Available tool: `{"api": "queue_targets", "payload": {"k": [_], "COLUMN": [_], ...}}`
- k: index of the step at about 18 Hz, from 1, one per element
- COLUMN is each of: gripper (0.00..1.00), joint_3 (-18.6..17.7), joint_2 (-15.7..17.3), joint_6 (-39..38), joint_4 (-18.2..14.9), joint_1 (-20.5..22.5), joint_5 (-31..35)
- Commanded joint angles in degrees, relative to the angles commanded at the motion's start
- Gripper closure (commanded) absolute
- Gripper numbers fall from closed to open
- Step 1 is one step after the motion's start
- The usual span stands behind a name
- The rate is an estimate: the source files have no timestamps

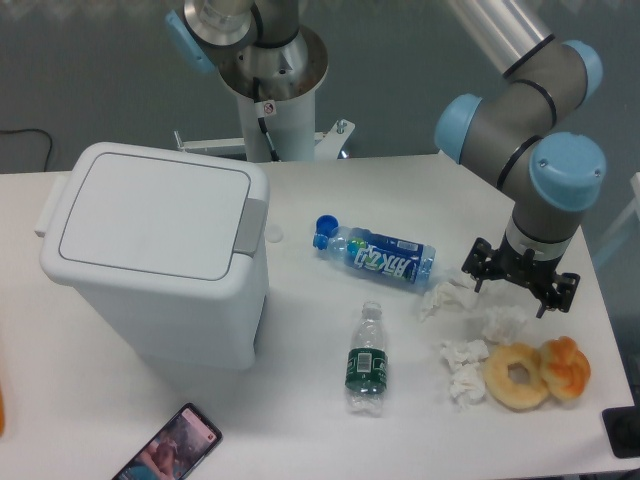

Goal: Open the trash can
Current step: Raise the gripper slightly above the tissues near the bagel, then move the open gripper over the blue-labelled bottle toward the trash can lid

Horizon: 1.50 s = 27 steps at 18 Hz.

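Note:
The trash can [155, 260] is a large white bin on the left of the table, its flat lid [150, 215] lying shut. A grey push tab [251, 225] sits on the lid's right rim. My gripper [519, 288] hangs far to the right, above crumpled tissues, well apart from the bin. Its dark fingers [478, 272] point down and stand spread, with nothing between them, so it is open.
A blue-labelled bottle [375, 254] lies on its side mid-table, with a green-labelled bottle [366, 360] below it. Crumpled tissues [465, 365], a ring doughnut [517, 376] and a twisted pastry [566, 368] are at the right. A phone [170, 446] lies at the front edge.

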Motion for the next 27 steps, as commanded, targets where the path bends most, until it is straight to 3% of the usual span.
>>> {"api": "queue_targets", "payload": {"k": [6,10,12,18,24,26,27], "gripper": [0.0,0.0,0.0,0.0,0.0,0.2,0.41], "joint_3": [-0.1,-3.2,-3.3,-2.6,-2.5,-2.3,-2.3], "joint_2": [0.2,0.6,3.9,9.4,16.3,17.8,18.6], "joint_6": [-0.3,-1.0,-3.9,-18.6,-25.7,-27.2,-28.6], "joint_4": [0.0,0.7,0.4,0.1,0.1,0.2,0.2], "joint_1": [-0.3,-0.2,-0.4,-4.8,-6.6,-7.2,-7.2], "joint_5": [-0.3,-3.2,-4.7,-6.5,-13.4,-15.9,-17.1]}}
